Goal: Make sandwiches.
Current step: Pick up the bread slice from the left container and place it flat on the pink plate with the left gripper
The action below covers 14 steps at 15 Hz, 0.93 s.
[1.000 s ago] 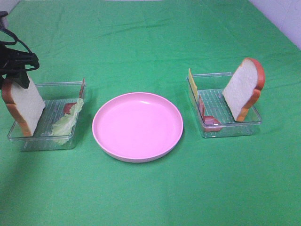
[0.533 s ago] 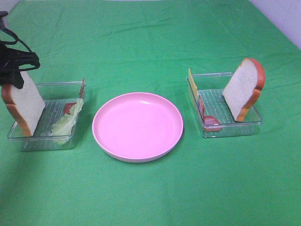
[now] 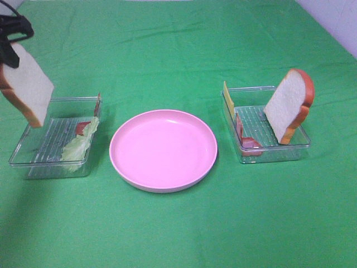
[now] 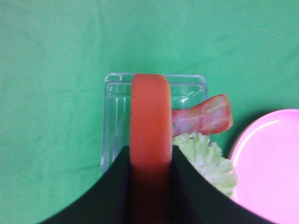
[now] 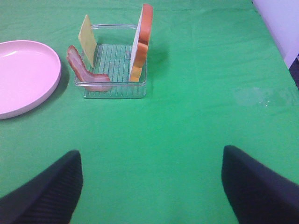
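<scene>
1. White toy bread [image 3: 25, 84] with an orange-brown crust is clamped at its top edge by the left gripper [image 3: 10, 42], whose jaws are narrowed onto the crust. The slice hangs tilted above the left tray [image 3: 33, 162], clear of it.
2. Only the crust is pinched, so the slice could swing or slip out on the way to the pink plate [image 3: 163, 149].
3. On a low path, the tray's rim could be snagged, or the lettuce [image 3: 78, 146] and bacon [image 4: 205, 116] dragged out.
4. If released from height, the slice could land on edge or off the plate.
5. The right gripper [image 5: 149, 184] is spread wide over the table with nothing held, well apart from the right tray [image 5: 112, 88].
</scene>
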Each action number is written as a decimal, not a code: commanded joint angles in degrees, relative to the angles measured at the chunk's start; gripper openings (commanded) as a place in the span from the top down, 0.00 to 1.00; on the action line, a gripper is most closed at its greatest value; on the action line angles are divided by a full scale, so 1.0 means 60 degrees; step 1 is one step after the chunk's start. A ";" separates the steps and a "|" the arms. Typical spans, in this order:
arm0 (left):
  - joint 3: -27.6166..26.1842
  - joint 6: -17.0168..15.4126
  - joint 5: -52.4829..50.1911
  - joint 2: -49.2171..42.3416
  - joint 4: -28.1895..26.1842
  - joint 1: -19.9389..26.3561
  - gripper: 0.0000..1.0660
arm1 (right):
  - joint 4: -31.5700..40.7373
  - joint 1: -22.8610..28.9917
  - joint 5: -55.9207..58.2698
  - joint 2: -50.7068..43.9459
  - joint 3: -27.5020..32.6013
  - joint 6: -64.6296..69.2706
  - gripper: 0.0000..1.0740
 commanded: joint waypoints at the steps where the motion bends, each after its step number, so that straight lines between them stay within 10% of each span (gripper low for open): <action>1: -0.0057 0.0764 -0.0181 -0.0659 -0.1136 -0.0057 1.00 | -0.0029 -0.0057 -0.0105 -0.0153 0.0019 0.0019 0.28; 7: -0.0057 0.4908 0.0181 -0.0477 -0.6952 -0.0668 1.00 | -0.0029 -0.0057 -0.0105 -0.0153 0.0019 0.0019 0.28; 14: -0.0057 0.7534 -0.0277 0.2368 -0.9072 -0.2683 1.00 | -0.0029 -0.0057 -0.0105 -0.0153 0.0019 0.0019 0.28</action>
